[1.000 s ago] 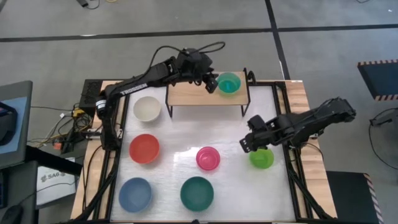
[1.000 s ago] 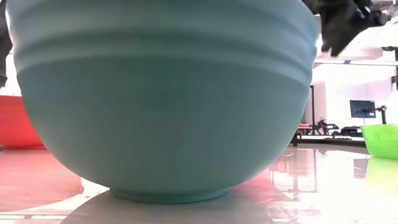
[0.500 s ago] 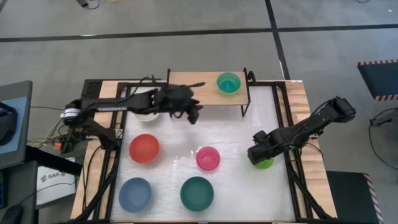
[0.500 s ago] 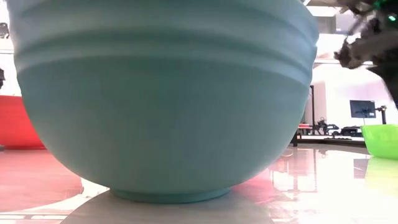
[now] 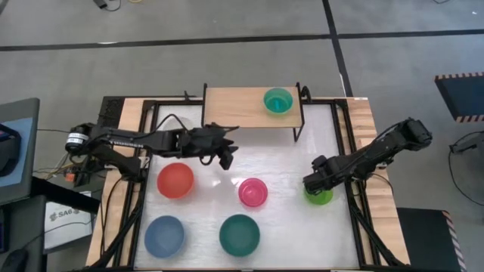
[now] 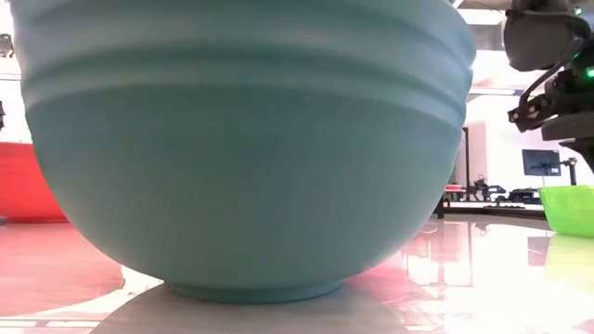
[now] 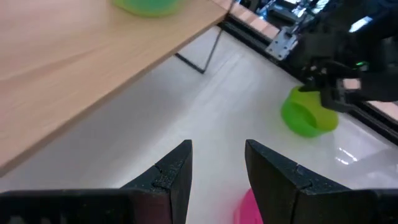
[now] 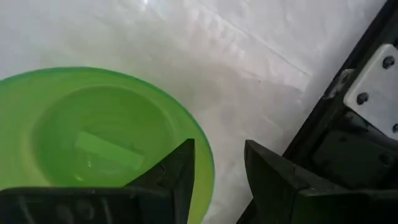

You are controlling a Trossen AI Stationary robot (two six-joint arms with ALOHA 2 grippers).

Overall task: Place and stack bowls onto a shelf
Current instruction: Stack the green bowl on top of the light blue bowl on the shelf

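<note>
A cyan bowl (image 5: pixel 277 100) sits at the right end of the light-wood shelf (image 5: pixel 234 106) at the table's far side. My left gripper (image 5: pixel 224 156) is open and empty over the white table, in front of the shelf (image 7: pixel 81 56) and beyond the pink bowl (image 5: pixel 252 193). My right gripper (image 5: pixel 310 183) is open, low over the lime green bowl (image 5: pixel 322 198). One finger (image 8: pixel 177 171) stands over the bowl's hollow and the other (image 8: pixel 270 177) outside its rim (image 8: pixel 208 163). Red (image 5: pixel 175 180), light blue (image 5: pixel 165 236) and dark green (image 5: pixel 240 234) bowls rest on the table. The white bowl is out of view. My right gripper stands astride the lime green bowl's rim (image 8: pixel 208 163) from above, one finger inside and one outside. I cannot tell whether either finger touches it. The bowl sits upright on the table.
My left arm (image 5: pixel 144 140) stretches across the table's far left, over the place of the white bowl. A bowl (image 6: pixel 241 148) close to the low camera fills that view. Black frame rails (image 5: pixel 349 151) run along the table's sides. Bare table lies between the shelf and the pink bowl.
My left gripper has drawn back from the cyan bowl on the shelf, going toward the table's left and near edge and down over the table. The cyan bowl stays on the shelf. My right gripper has moved over the lime green bowl's rim.
</note>
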